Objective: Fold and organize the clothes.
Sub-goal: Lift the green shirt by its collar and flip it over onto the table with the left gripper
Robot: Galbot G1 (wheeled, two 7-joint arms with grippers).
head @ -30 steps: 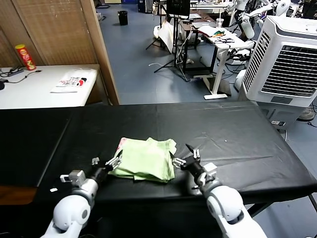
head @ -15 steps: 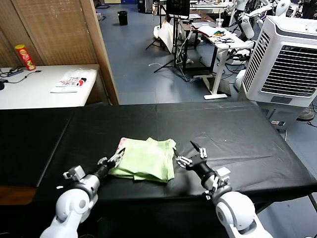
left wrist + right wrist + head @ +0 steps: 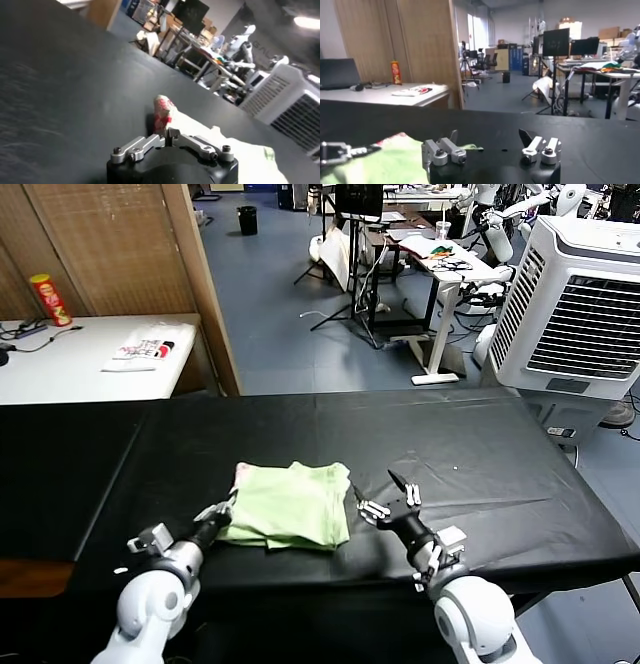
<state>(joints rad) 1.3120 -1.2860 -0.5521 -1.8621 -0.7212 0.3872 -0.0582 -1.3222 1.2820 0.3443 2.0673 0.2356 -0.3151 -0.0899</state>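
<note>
The collar and buttons of the shirt point(image 3: 288, 504) are hidden in its folds, and only a rolled pink-red patterned edge is seen in the left wrist view. 1 pale lime-green shirt is laid folded near the front edge of the black table point(image 3: 480, 454). 2 grippers are counted: the left gripper point(image 3: 219, 513) is pinched on the shirt's left edge; the right gripper point(image 3: 388, 496) is spread just beside its right edge.
</note>
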